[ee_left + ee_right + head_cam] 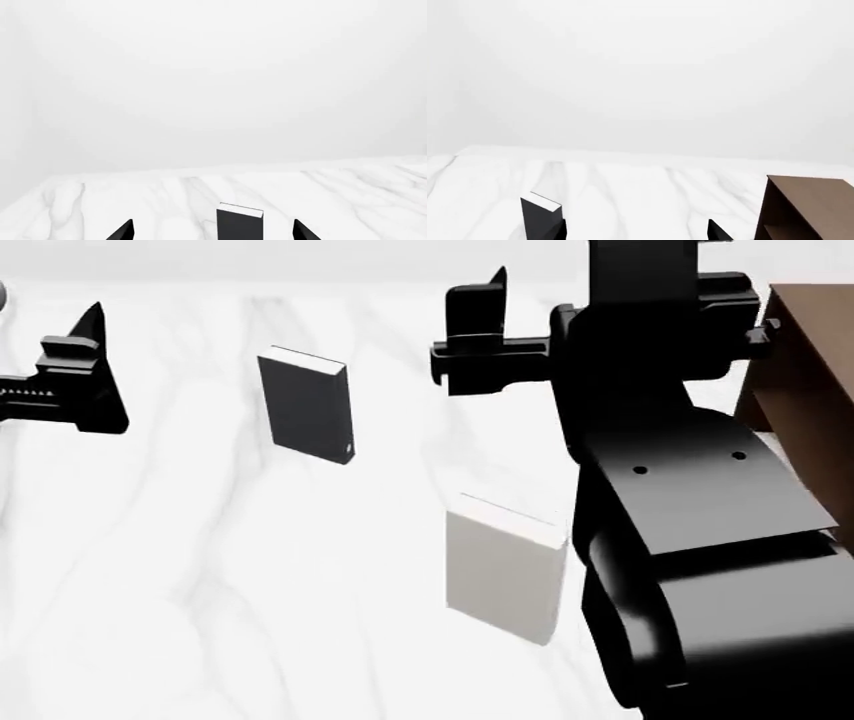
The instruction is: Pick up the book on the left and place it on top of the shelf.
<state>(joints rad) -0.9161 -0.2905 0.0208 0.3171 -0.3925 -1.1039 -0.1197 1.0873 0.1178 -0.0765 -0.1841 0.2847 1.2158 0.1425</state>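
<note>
We see the book standing upright on the white marble table, toward the left of the head view: a charcoal-black hardcover with a white strip of page edges along its top and a small light mark low on its spine. In the left wrist view it sits between the two dark fingertips of our left gripper, which is spread wide and touches nothing. Our right gripper is also wide apart and empty, with the book beside one fingertip. A pale grey-white book stands nearer to us, close against our right arm. The brown shelf rises at the far right, well apart from the black book.
</note>
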